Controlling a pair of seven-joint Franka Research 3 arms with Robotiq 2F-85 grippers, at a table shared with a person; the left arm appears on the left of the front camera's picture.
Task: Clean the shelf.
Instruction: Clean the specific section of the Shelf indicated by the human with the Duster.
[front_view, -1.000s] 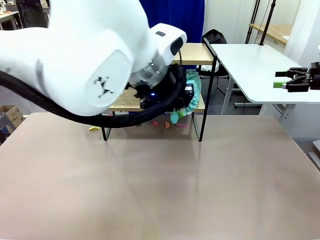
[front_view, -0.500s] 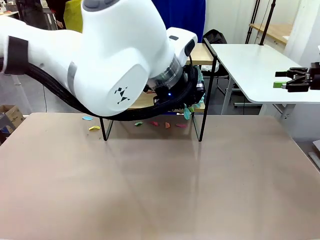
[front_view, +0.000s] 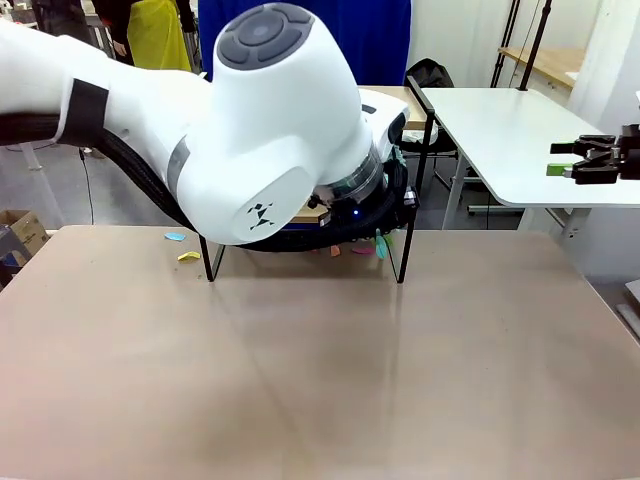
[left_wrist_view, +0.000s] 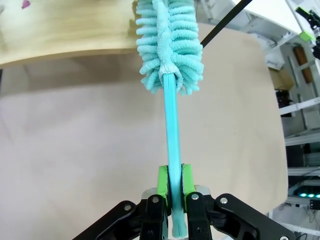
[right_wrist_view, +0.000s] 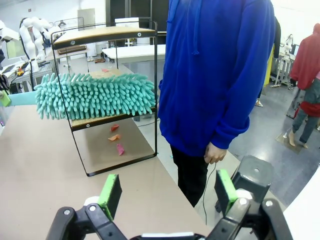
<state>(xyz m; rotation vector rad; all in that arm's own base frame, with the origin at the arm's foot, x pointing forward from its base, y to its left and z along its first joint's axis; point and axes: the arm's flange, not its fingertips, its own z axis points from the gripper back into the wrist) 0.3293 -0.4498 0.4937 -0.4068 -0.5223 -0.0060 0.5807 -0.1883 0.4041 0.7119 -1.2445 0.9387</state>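
Beige worktop, shelf at its far edge, duster on the lower board

Beige worktop (front_view: 320, 380) in the foreground, crossed from the left by the bulky white left arm (front_view: 270, 130). Small black emblem (front_view: 262, 212) printed on its shell, too small to read as letters. Left fingers (left_wrist_view: 162, 182) clenched, green pads pressed on the teal handle (left_wrist_view: 172, 125) of a fluffy teal duster (left_wrist_view: 167, 45). Duster head laid along the front of the lower wooden board of the shelf (right_wrist_view: 105, 34), which stands on the far part of the worktop in its thin black frame. Small coloured scraps (right_wrist_view: 116, 137) on the worktop beneath the shelf, more just left of its leg. Right fingers (right_wrist_view: 111, 192) released and spread wide, grasping nothing, held off to the right in front of a white table (front_view: 510, 130). Beyond the far edge, a person (right_wrist_view: 215, 75) standing in a blue hooded top.
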